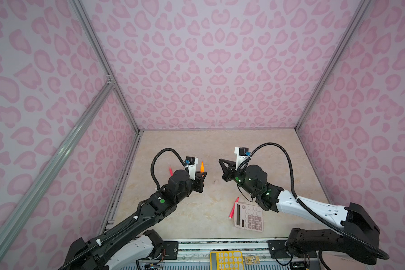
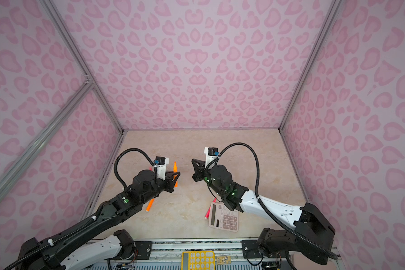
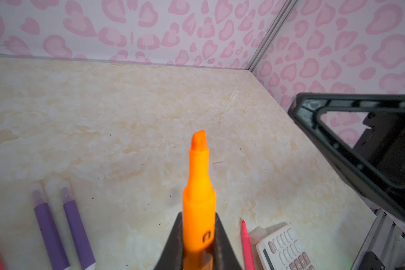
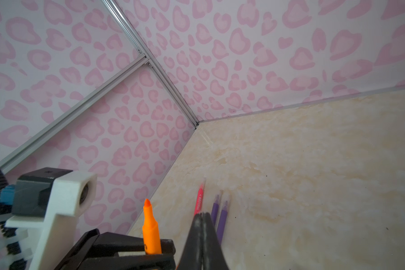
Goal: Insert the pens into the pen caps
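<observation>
The left gripper [image 1: 203, 174], left of centre at mid-depth, is clamped on an orange pen [image 3: 198, 187]. The pen stands upright with its chisel tip bare and pointing up. A small black arch-shaped mark sits on the barrel just above the jaws.

The right gripper [image 1: 221, 161] hangs just right of centre, facing the pen but apart from it. The right wrist view shows its jaws pressed flat together.

A second orange pen [image 2: 150, 205] lies on the table [image 1: 197, 145] under the left arm. Two purple pens [image 3: 50, 231] lie side by side, their tips sheathed in hazy clear plastic; both top views hide them.

A pink pen [image 1: 233, 208] lies near and right of centre, just beside the left edge of a pink calculator [image 1: 249, 217], whose key legends are too small to read. A loose clear cap [image 3: 257, 233] lies just beside a corner of that calculator. A second pink pen [image 4: 199, 198] carries white print, too small to read. A yellow calculator [image 1: 226, 260] sits at the near edge.
</observation>
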Robot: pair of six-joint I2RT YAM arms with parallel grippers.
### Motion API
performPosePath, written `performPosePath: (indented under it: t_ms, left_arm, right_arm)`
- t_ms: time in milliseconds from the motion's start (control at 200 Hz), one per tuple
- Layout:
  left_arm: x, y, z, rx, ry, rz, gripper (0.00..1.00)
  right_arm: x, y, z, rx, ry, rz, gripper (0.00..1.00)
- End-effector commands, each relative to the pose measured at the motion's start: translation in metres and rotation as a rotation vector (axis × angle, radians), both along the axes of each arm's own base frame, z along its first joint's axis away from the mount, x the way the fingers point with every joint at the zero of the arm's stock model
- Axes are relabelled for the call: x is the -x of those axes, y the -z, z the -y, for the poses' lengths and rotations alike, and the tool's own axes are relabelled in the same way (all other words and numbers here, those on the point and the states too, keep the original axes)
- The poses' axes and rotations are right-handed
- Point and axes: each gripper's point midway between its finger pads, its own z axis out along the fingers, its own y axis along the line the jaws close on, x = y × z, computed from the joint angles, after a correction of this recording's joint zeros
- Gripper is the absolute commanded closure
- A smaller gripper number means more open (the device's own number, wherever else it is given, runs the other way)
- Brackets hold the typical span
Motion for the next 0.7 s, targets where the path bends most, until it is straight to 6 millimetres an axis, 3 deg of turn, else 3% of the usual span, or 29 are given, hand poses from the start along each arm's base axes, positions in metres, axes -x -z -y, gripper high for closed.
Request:
performPosePath:
  t_ms: [0, 130, 300, 385, 610, 695]
  left_arm:
    - [-0.004, -0.003, -0.008, 0.002, -0.048, 0.015, 0.97]
    - [-0.005, -0.002, -0.013, -0.004, -0.076, 0.014, 0.97]
    - [-0.009, -0.001, -0.030, -0.024, -0.174, 0.002, 0.97]
    - [-0.010, -0.001, -0.041, -0.031, -0.233, -0.010, 0.97]
    - [-0.010, -0.002, -0.067, -0.043, -0.350, -0.008, 0.97]
    - [-0.010, -0.002, -0.072, -0.034, -0.373, -0.011, 0.97]
  right_arm:
    - [-0.007, 0.007, 0.005, 0.015, 0.027, -0.019, 0.87]
    - [-0.015, 0.013, 0.008, 0.048, 0.047, -0.041, 0.84]
    - [-0.027, 0.029, 0.013, 0.136, 0.089, -0.091, 0.62]
    - [-0.027, 0.044, 0.012, 0.190, 0.083, -0.138, 0.56]
    - [0.004, 0.090, 0.011, 0.292, 0.031, -0.203, 0.52]
    - [0.030, 0.100, -0.006, 0.335, -0.060, -0.161, 0.46]
